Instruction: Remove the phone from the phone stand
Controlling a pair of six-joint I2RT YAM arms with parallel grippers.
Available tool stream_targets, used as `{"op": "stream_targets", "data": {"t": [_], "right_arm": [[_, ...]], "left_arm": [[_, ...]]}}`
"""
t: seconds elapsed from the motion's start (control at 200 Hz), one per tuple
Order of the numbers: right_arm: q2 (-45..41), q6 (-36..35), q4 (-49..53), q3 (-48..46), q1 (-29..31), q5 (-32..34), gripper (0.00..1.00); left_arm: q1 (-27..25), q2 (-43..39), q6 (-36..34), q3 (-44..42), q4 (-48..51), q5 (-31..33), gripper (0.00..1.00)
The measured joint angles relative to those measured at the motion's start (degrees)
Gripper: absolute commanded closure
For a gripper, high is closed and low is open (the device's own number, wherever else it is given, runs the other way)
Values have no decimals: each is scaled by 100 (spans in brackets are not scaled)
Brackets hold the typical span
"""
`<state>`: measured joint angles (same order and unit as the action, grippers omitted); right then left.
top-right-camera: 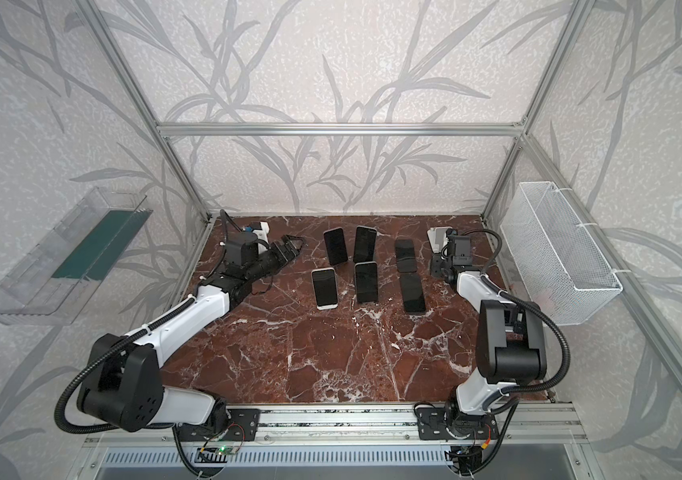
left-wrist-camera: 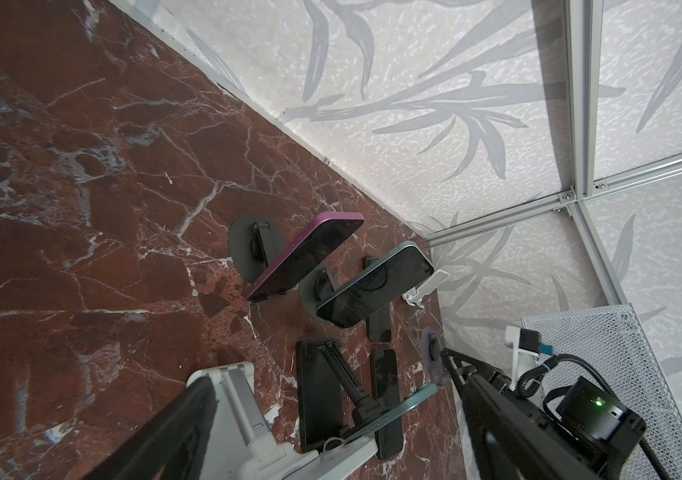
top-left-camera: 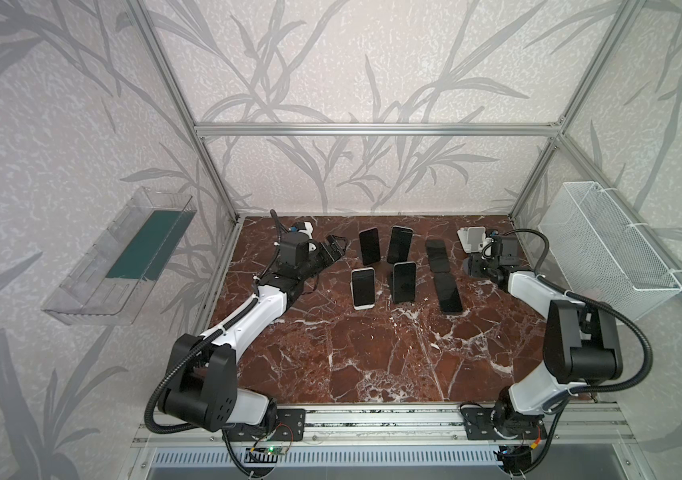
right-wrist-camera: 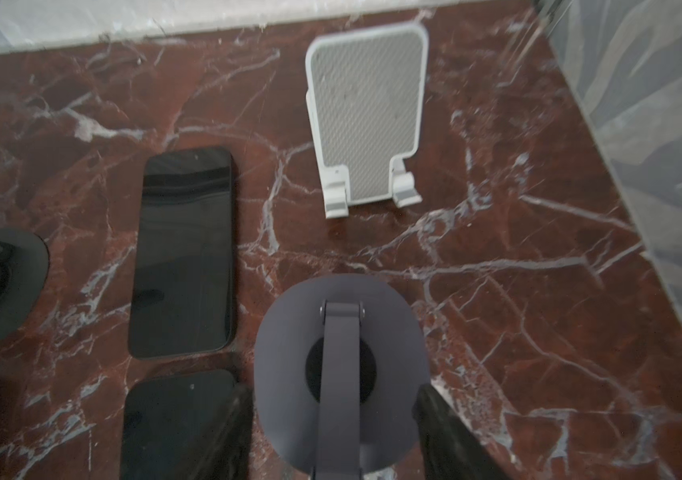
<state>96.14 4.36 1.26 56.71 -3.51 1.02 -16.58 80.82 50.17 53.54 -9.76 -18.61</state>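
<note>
L fingers wide, nearer; far-left phone just right of them, tilted upright on stand. R fingers clamp empty round stand.

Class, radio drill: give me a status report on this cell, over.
Left gripper open, short of rear-left phone. Right gripper shut on empty dark stand. Phone not yet lifted; nothing in between.

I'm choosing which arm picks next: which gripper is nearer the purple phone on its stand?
Left. The open left gripper is right beside the purple phone; the right gripper is across the table, beyond the flat phones, closed around a dark round stand.
</note>
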Motion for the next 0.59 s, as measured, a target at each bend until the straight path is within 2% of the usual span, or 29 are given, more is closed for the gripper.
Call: {"op": "stream_targets", "data": {"t": [0.165, 0.595], "right_arm": [[557, 79, 264, 437, -221, -26, 48], [1237, 284, 1156, 1405, -407, -179, 45]], "left_arm": [[22, 0, 20, 0, -13, -44, 7], [24, 35, 101, 0, -52, -105, 7]]}}
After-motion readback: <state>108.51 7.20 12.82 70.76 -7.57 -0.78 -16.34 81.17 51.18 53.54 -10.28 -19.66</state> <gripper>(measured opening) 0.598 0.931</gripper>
